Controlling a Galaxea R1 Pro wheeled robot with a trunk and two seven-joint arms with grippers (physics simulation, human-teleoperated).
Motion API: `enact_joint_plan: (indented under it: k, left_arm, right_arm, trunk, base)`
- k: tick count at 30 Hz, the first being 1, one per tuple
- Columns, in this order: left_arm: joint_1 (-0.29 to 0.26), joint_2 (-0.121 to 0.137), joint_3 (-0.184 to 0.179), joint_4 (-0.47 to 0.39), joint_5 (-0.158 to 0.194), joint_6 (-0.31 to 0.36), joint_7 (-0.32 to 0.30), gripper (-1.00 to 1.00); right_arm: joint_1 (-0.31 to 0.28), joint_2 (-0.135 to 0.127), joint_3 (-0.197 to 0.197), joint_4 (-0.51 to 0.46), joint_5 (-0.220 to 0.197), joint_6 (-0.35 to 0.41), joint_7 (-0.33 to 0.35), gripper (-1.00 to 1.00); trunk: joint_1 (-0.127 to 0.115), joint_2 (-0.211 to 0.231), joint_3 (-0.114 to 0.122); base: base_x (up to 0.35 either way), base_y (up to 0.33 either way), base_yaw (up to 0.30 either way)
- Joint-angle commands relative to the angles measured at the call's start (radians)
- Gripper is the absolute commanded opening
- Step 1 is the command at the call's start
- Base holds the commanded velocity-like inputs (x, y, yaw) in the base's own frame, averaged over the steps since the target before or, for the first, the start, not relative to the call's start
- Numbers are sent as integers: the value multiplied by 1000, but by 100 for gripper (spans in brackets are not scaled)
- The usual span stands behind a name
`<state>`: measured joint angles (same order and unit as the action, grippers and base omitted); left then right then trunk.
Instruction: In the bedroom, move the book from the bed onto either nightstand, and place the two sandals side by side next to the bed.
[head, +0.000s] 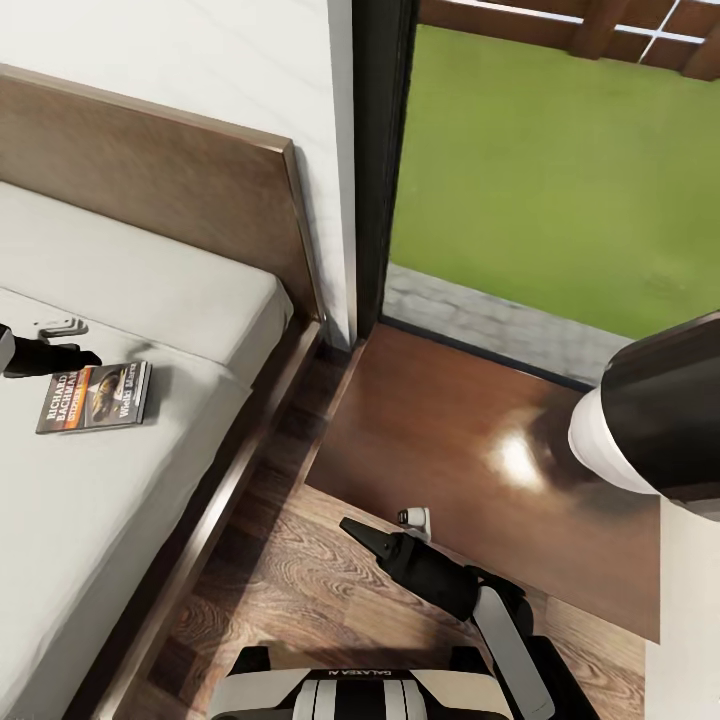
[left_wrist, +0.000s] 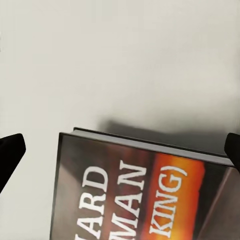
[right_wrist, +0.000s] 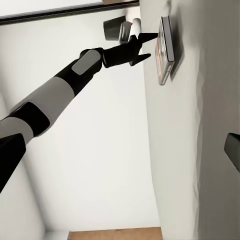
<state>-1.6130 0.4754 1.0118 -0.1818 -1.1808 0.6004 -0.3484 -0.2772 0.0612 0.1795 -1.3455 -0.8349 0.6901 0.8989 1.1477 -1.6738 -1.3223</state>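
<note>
Head view: saw the book (head: 95, 397) flat on the bed (head: 150, 300), on the grey mattress well short of the headboard. Found the left gripper (head: 85, 357) just beside the book's top edge, with a small white gadget (head: 60, 326) close behind it. Spotted the nightstand (head: 470, 450) on the far side of the bed frame, top glossy, with a small white object at its near edge. Caught the right gripper (head: 352, 527) low over the wood floor, between bed frame and nightstand; jaw state there impossible to tell.

Left wrist view: looked straight down at the book (left_wrist: 145, 195), cover up, orange band showing. Noted the left gripper's fingertips (left_wrist: 10, 150) set wide apart, the book running on past the right one, nothing clamped.

Right wrist view: picked out the left arm (right_wrist: 60, 95) reaching to the book (right_wrist: 166, 50) on the mattress.

Risk, as a guess: thin book lying flat, little edge to grip; could slide across the mattress or slip out on the lift.
</note>
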Motion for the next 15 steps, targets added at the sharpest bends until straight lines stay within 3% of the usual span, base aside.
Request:
enact_joint_plan:
  k: [1, 15]
  left_arm:
    - [-1, 0, 7, -2, -11, 2, -7, 100]
    - [-1, 0, 7, -2, -10, 2, -7, 100]
  right_arm:
    - [0, 0, 0, 0, -6, 6, -1, 100]
    - [0, 0, 0, 0, -6, 6, -1, 100]
  trunk:
    - [0, 0, 0]
    - [0, 0, 0]
  base:
    - [-1, 0, 0]
    - [0, 0, 0]
